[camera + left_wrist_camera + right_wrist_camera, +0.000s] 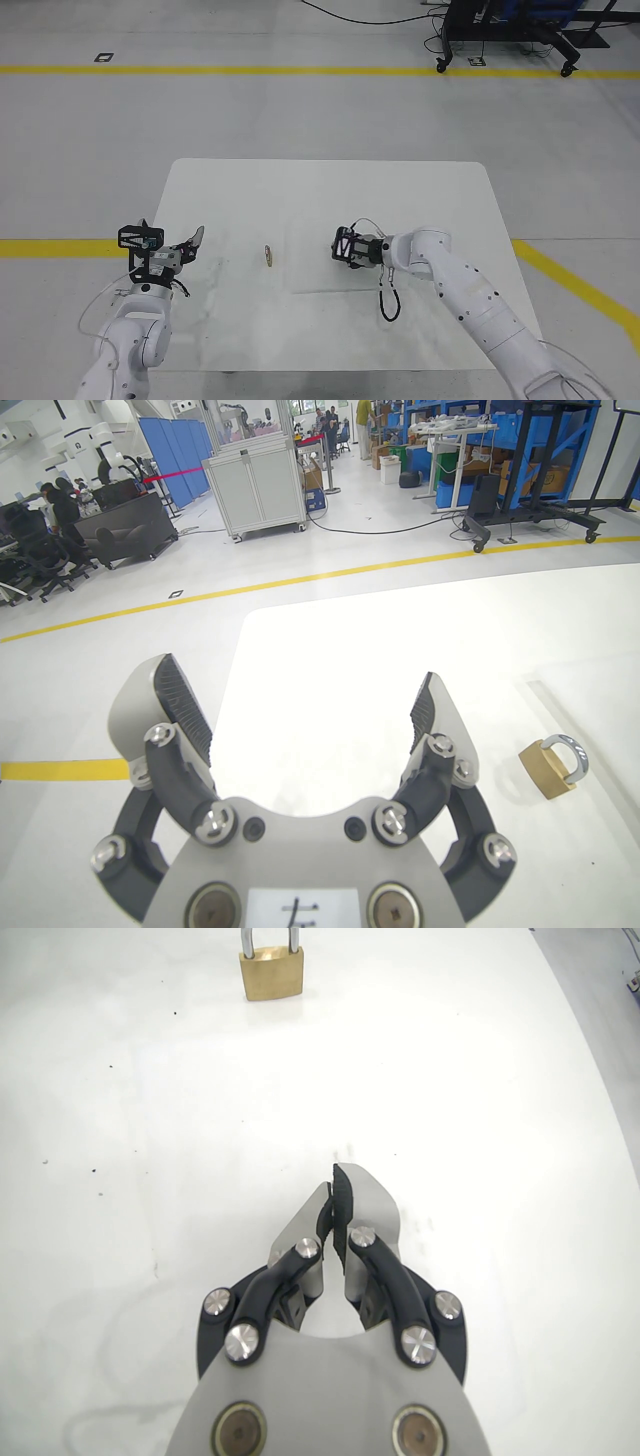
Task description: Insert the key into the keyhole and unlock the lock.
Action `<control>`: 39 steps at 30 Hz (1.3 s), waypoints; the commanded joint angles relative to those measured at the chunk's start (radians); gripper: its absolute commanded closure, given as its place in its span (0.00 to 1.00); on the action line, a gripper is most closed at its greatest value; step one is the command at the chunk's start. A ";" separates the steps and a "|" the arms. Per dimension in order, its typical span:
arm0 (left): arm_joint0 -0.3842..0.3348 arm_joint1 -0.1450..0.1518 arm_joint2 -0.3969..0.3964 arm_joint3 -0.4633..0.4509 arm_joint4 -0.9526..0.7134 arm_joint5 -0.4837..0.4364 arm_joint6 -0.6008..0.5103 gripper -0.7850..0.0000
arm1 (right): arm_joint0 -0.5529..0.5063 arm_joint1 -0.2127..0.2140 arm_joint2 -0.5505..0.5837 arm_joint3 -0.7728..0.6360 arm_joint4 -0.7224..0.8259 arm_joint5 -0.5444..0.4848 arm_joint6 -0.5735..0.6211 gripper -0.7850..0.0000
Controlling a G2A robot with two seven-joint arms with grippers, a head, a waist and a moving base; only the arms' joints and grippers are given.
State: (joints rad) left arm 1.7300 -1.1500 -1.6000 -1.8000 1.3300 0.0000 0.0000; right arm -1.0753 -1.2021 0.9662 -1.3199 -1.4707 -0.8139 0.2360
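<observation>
Going left to right for you: your left gripper (297, 680) sits at the left edge of the table (330, 190). In its wrist view one finger is out over the floor and the other over the tabletop. It's spread wide, with the ribbed pads (182, 705) facing each other across a big gap, and there's nothing between them, just bare table.

Next over is the lock (268, 256), roughly mid-table and between your two grippers, apart from both. It has a brass body and a silver shackle, and from the right wrist view both shackle legs run down into the body. It looks like it could be standing on its base rather than lying flat, but I honestly can't tell for sure. Nothing is touching it.

Then your right gripper (335, 1188), a little right of the lock and pointed straight at it, low over the table. Its fingers are closed right up, pads meeting at the tips. I can't tell whether something thin is pinched in there.

Last thing: a black cable (385, 300) loops down off the right arm onto the table.
</observation>
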 commanded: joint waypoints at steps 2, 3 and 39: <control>0.000 0.000 0.000 0.000 0.000 0.000 0.000 0.00 | -0.014 0.006 0.014 -0.021 -0.007 0.010 -0.019 1.00; 0.000 0.000 0.000 0.000 0.000 0.000 0.000 0.00 | -0.018 0.007 0.018 -0.026 -0.009 0.012 -0.026 1.00; -0.262 -0.030 0.381 -0.087 0.036 -0.211 -0.332 0.00 | -0.082 0.049 0.059 0.127 -0.237 0.127 -0.711 1.00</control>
State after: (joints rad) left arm 1.4852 -1.1775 -1.2473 -1.9008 1.3540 -0.2127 -0.3218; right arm -1.1573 -1.1544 1.0238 -1.1978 -1.7018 -0.6879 -0.4597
